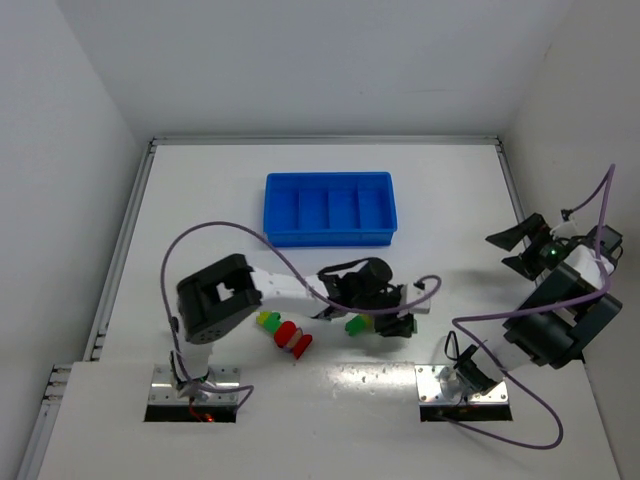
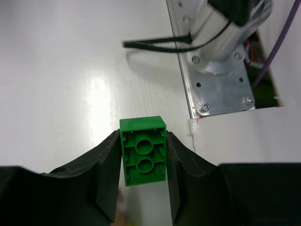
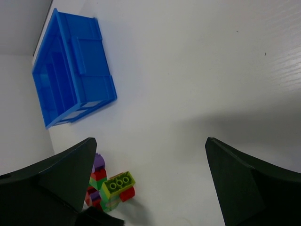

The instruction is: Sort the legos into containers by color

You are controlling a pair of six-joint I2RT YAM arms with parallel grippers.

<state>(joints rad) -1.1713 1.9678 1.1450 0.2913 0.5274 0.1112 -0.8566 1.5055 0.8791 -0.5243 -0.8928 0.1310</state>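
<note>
My left gripper [image 1: 366, 318] is shut on a green lego [image 1: 354, 325] near the table's middle front. In the left wrist view the green lego [image 2: 143, 153] sits between both black fingers [image 2: 106, 179], its hollow underside facing the camera. A small heap of legos [image 1: 283, 333] in yellow-green, red, green and purple lies on the table left of it, and it also shows in the right wrist view [image 3: 110, 188]. The blue tray [image 1: 330, 232] with its four containers stands behind and looks empty. My right gripper [image 3: 149, 141] is open and empty, raised at the far right [image 1: 525, 245].
The right arm's metal base plate [image 2: 221, 89] with its cables lies ahead of the left gripper. The left arm's purple cable [image 1: 230, 228] loops over the table in front of the tray. White walls close in the table.
</note>
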